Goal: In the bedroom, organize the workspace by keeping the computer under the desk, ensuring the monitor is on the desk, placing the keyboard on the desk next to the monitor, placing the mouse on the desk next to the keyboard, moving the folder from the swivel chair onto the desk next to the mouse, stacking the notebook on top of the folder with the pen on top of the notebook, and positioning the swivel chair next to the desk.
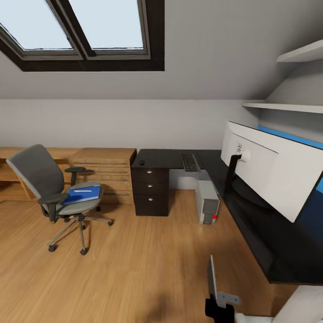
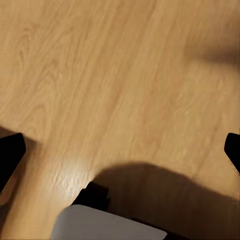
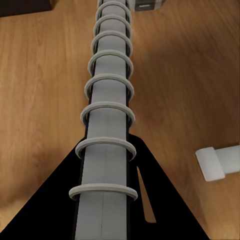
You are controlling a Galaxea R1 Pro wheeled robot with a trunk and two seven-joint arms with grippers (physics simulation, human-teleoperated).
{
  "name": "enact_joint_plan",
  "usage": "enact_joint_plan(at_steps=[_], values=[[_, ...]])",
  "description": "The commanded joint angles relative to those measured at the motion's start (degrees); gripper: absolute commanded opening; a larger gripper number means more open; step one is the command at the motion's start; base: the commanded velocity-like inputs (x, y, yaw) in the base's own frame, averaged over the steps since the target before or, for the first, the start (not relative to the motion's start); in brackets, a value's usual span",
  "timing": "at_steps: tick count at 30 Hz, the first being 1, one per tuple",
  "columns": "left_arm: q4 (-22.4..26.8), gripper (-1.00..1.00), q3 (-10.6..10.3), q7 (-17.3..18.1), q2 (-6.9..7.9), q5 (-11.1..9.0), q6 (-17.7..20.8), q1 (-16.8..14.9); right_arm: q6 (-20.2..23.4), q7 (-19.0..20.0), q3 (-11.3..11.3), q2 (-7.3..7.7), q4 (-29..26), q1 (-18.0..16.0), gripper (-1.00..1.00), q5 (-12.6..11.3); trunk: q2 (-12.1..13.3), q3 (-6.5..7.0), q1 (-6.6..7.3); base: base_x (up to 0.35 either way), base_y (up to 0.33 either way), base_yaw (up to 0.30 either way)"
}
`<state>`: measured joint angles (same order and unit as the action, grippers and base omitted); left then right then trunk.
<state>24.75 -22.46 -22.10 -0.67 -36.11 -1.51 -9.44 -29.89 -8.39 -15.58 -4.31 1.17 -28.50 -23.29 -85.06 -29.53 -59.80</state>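
On the grey upholstered swivel chair (image 1: 42, 179), standing on the light wood floor (image 1: 134, 264) well apart from the long matt black desk (image 1: 251, 211), lies the flat bright blue folder (image 1: 81, 194). The right gripper (image 1: 218, 307) clasps a thin spiral-bound notebook (image 3: 106, 115) on edge, its pale rings running along the spine. The left gripper's dark fingertips (image 2: 10, 157) stand wide apart above bare floor. The slim keyboard (image 1: 189, 162) and small dark mouse (image 1: 141, 162) rest on the desk; the light grey computer tower (image 1: 207, 202) stands beneath it.

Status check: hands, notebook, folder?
Left hand open over floor. Right hand shut on notebook. Folder on swivel chair, away from desk.
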Motion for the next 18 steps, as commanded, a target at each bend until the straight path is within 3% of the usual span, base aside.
enact_joint_plan(at_steps=[1,18], values=[[0.0,1.0,-0.5,-0.4,0.05,-0.5,-0.2,0.0,-0.2,-0.3,-0.5,-0.02,0.1,-0.1,-1.0,-0.2,0.0,-0.06,-0.03,0.322,0.061,0.019],[0.0,1.0,-0.4,-0.4,0.06,-0.5,-0.2,0.0,-0.2,-0.3,-0.5,0.09,0.1,-0.1,-1.0,-0.2,0.0,-0.06,-0.03,0.329,0.011,0.004]])
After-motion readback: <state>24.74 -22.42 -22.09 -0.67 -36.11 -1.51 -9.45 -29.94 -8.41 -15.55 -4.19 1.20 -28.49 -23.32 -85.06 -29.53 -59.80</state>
